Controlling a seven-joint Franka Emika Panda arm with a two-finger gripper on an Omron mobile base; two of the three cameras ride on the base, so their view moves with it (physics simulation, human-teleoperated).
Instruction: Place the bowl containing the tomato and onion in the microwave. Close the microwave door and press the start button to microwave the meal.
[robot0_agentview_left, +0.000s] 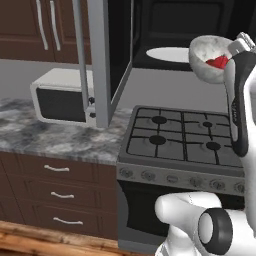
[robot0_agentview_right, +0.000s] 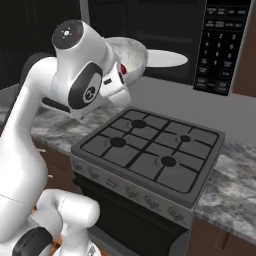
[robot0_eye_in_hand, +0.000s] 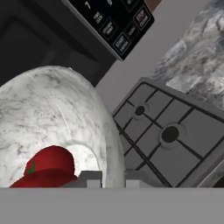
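Hand view: claw (robot0_eye_in_hand: 113, 178) pinches rim of round grey-white speckled stone bowl (robot0_eye_in_hand: 52, 118), red tomato (robot0_eye_in_hand: 48, 166) inside, held high over the gas stove (robot0_agentview_left: 185, 137), level with black microwave (robot0_agentview_left: 170, 30) cavity, tinted-glass door (robot0_agentview_left: 102, 60) open for loading.

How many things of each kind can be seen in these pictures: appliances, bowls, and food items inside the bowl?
Appliances: 3 (microwave, stove, small white countertop box)
Bowls: 1 (bowl, held up at the gripper)
Food visible in the bowl: 1 (red tomato; the onion cannot be made out)
Total: 5
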